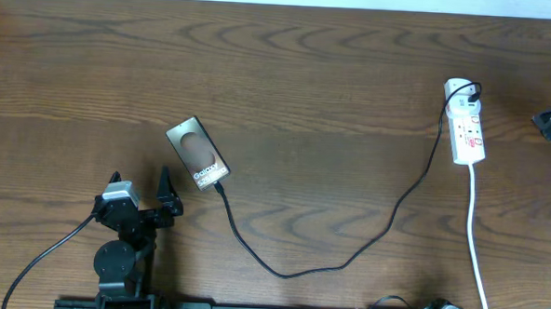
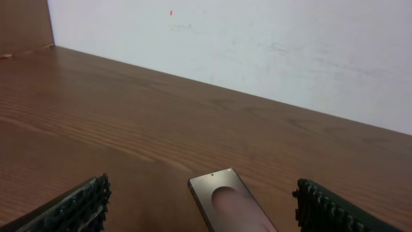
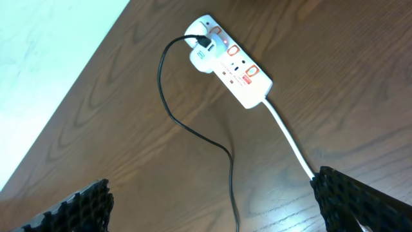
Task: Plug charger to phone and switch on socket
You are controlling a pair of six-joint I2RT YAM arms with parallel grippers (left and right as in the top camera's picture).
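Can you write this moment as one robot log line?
left gripper: open, empty, near phone | right gripper: open, empty, facing socket | charger: runs from socket to phone's end

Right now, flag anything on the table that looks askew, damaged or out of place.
Nothing spilled or damaged. Only the phone lies skewed, diagonal on the table; the charger loops loosely over to the socket.

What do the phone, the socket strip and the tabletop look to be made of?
Phone: smooth silver-grey face with a soft satin sheen and a darker oval; metal or frosted glass, cannot tell which.
Socket: glossy white moulded plastic with rounded edges and red switch marks.
Table: dark brown wood grain with low sheen; solid wood, veneer or laminate, the look leaves it open.
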